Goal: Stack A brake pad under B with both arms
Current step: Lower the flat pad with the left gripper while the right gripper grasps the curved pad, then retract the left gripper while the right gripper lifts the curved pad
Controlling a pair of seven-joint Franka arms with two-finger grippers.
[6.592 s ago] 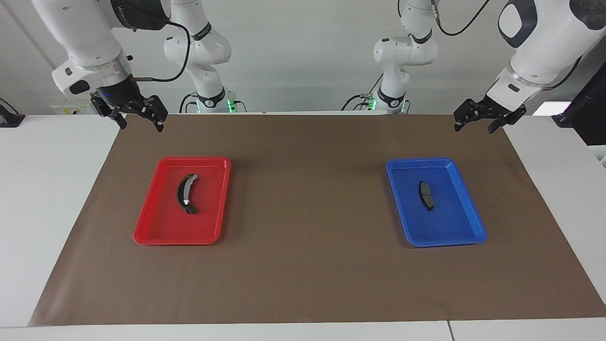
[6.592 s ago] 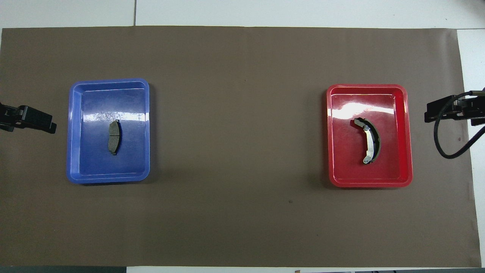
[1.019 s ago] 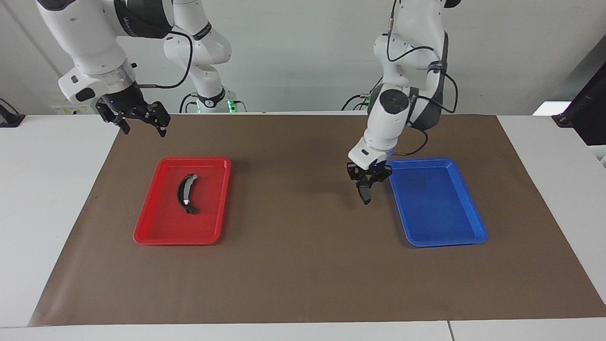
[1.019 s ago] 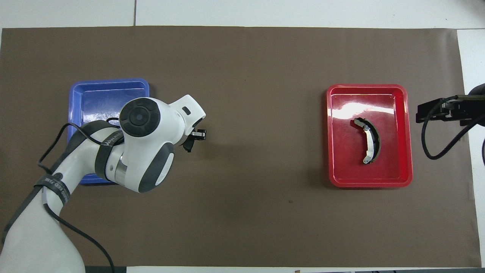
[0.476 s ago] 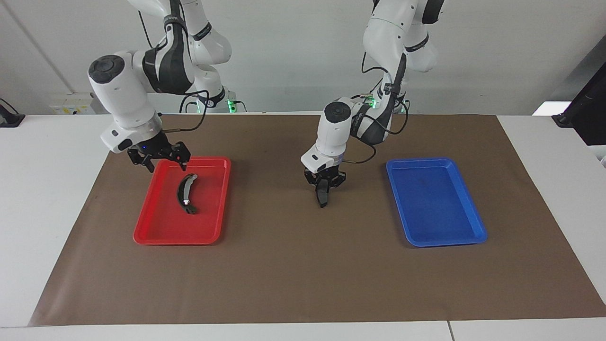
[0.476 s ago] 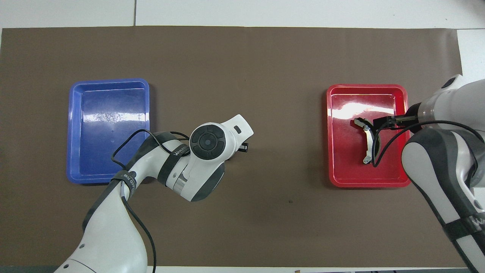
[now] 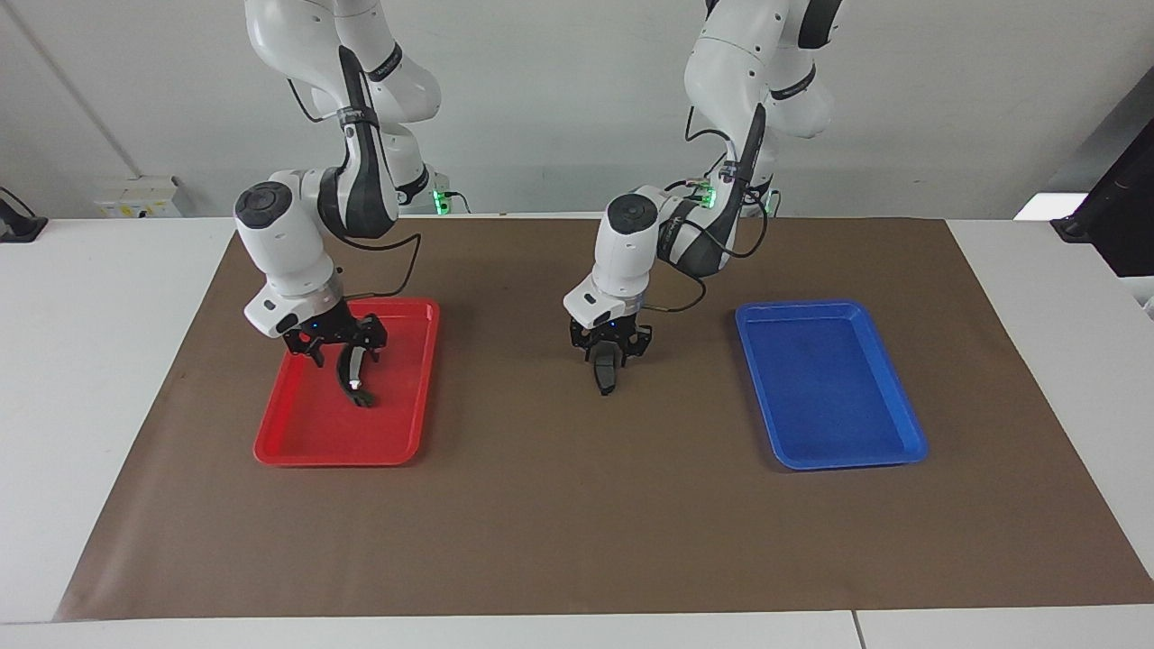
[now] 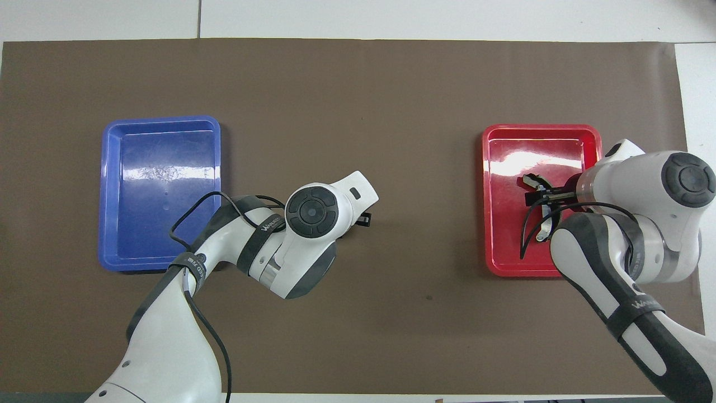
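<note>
The A brake pad (image 7: 606,377), short and dark grey, is on edge in my left gripper (image 7: 609,359), which is opening low over the middle of the brown mat. The pad's lower end is at or just above the mat. The left arm hides the pad in the overhead view. B (image 7: 353,383), the black crescent with silver ends, lies in the red tray (image 7: 297,451). My right gripper (image 7: 344,353) is open and low over B's middle, a finger on either side. B's ends show in the overhead view (image 8: 541,230) beside that gripper (image 8: 538,197).
A blue tray (image 7: 865,455) lies on the mat toward the left arm's end of the table, with nothing in it. The brown mat (image 7: 577,523) covers most of the white table. Both trays also show in the overhead view: the blue (image 8: 162,120) and the red (image 8: 542,130).
My left gripper carried the pad from the blue tray to the mat's middle and lowered a little. My right gripper dropped over B.
</note>
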